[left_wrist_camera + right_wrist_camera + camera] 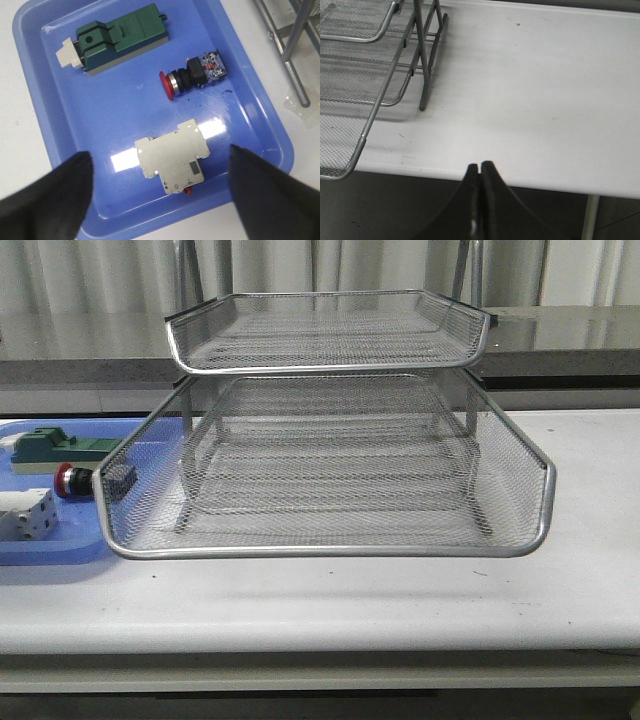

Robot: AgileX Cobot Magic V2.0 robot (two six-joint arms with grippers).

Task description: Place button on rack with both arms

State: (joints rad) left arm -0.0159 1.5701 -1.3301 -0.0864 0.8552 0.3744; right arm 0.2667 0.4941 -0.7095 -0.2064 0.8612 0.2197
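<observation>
The button [192, 76], with a red cap, silver collar and black and blue body, lies on its side in the blue tray [45, 115]. The front view shows the button [72, 481] at the far left, partly behind the mesh of the rack [330, 540]. My left gripper [160, 175] hangs open above the tray, with a white terminal block [172, 162] below the gap between its fingers. My right gripper [480, 167] is shut on nothing, above the table's front edge and apart from the rack [370, 65]. Neither arm shows in the front view.
A green block [117, 42] lies in the blue tray [40, 550] beyond the button. The rack's thin metal legs [427, 60] stand on the white table [535, 85]. A grey counter and curtains run behind the rack.
</observation>
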